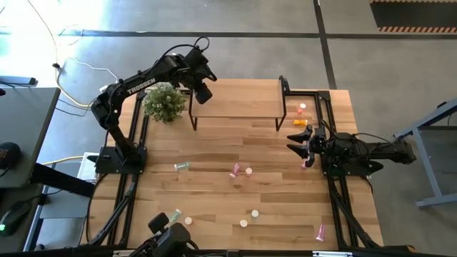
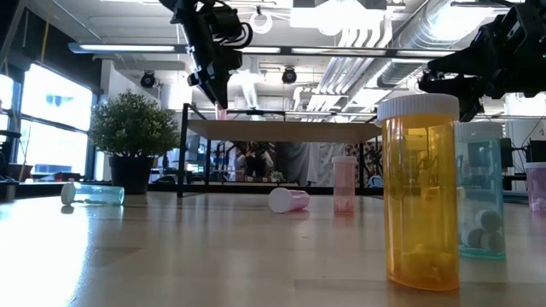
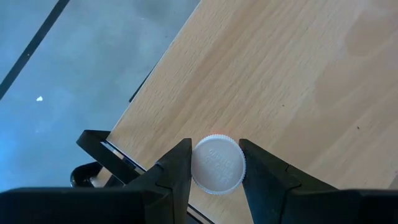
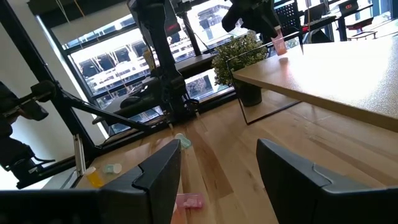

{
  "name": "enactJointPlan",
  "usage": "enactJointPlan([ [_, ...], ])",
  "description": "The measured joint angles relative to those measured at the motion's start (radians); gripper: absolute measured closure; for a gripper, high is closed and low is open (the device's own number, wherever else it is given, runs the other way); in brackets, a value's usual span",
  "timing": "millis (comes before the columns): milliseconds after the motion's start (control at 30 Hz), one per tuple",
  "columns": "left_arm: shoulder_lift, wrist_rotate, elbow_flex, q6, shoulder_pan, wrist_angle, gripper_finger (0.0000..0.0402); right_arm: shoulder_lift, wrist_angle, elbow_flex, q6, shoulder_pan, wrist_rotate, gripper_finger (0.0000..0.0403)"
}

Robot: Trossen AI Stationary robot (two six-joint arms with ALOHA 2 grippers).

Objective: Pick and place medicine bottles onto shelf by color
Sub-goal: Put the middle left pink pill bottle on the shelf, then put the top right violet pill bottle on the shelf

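My left gripper (image 1: 203, 91) is over the left end of the light-wood shelf (image 1: 239, 107), shut on a pink medicine bottle with a white cap (image 3: 217, 163). The bottle also shows in the low view (image 2: 221, 109) and in the right wrist view (image 4: 279, 45). My right gripper (image 1: 301, 143) is open and empty, level above the table's right side, with a pink bottle (image 4: 186, 200) standing upright below it. Other bottles stand or lie on the table: orange (image 1: 300, 122), pink (image 1: 235, 170) and pale green (image 1: 182, 165). My left gripper pinches the bottle's white cap (image 3: 198, 167) between its two fingers, one on each side. The fingers come from above, pointing down. The bottle is upright below them, at the shelf's left end; whether its base touches the shelf top I cannot tell.
A potted plant (image 1: 164, 102) stands just left of the shelf, close to my left arm. More bottles with white caps (image 1: 254, 213) are toward the near edge. An orange bottle (image 2: 418, 188) and a bluish-green one (image 2: 482, 200) stand close to the low camera.
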Motion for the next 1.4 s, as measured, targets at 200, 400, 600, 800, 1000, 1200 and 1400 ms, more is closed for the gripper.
enactJointPlan([
  [200,0.0,0.003,0.0,0.001,0.0,0.0,0.029,0.0,0.0,0.0,0.0,0.0,0.0,0.0201],
  [400,0.0,0.003,0.0,0.012,0.0,0.001,0.0286,0.0,0.0,0.0,0.0,0.0,0.0,0.0201],
  [600,0.0,0.0,0.0,0.012,0.0,0.002,0.0243,0.0,0.0,0.0,0.0,0.0,0.0,0.0201],
  [800,0.0,-0.028,0.0,0.008,0.0,0.01,0.0214,0.0,0.0,0.0,0.0,0.0,0.0,0.0201],
  [1000,0.0,-0.015,0.0,-0.018,0.0,0.021,0.0209,0.0,0.0,0.0,0.0,0.0,0.0,0.0201],
  [1200,-0.01,-0.01,0.038,-0.025,-0.001,0.009,0.0208,0.0,0.025,0.0,0.122,0.0,0.0,0.0201],
  [1400,-0.011,-0.009,0.202,-0.025,-0.001,-0.033,0.0208,0.0,0.039,0.0,0.337,0.0,0.0,0.0201],
])
